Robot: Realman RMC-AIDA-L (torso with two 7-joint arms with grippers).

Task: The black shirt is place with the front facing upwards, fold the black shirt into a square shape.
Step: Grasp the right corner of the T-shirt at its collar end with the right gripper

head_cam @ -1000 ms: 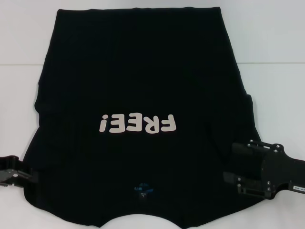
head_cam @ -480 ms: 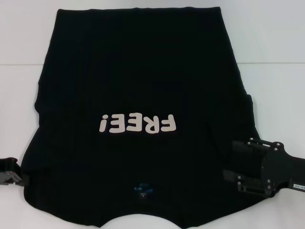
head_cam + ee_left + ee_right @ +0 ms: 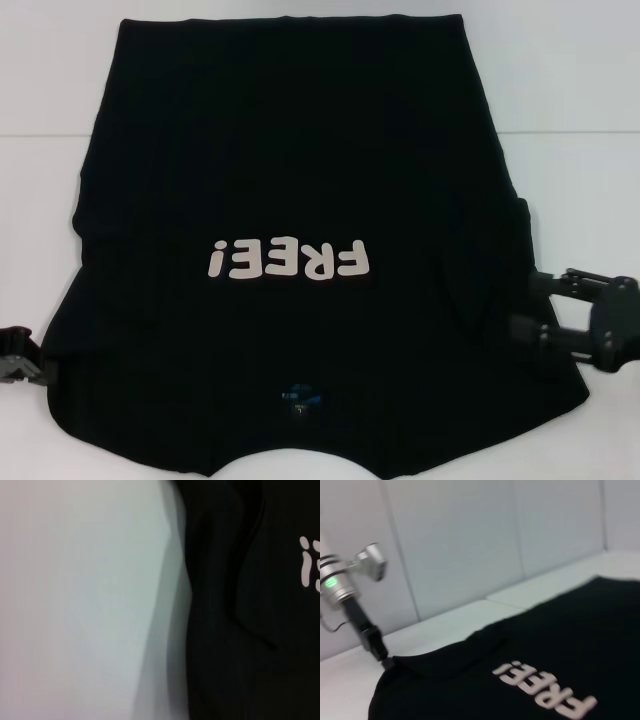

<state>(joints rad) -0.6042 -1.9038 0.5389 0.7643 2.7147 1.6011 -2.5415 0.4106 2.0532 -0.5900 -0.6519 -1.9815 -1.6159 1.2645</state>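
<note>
The black shirt (image 3: 290, 150) lies spread flat on the white table, front up. Its pale "FREE!" lettering (image 3: 290, 260) reads upside down from the head view, and the blue neck label (image 3: 300, 398) is near the front edge. My right gripper (image 3: 537, 305) is at the shirt's right edge, open, its two fingers apart with the tips well above the cloth. My left gripper (image 3: 20, 358) is at the shirt's left sleeve edge, mostly cut off by the picture's border. The right wrist view shows the shirt (image 3: 545, 645) and the left gripper (image 3: 379, 652) touching its far corner. The left wrist view shows a rumpled shirt edge (image 3: 240, 630).
The white table (image 3: 580, 80) extends on both sides of the shirt, with a seam line running across it behind. White wall panels (image 3: 470, 540) stand beyond the table in the right wrist view. Bare table (image 3: 75, 605) lies beside the sleeve.
My right gripper has drawn back to the right, from over the shirt to its right edge. My left gripper has slid slightly left. The shirt lies as before.
</note>
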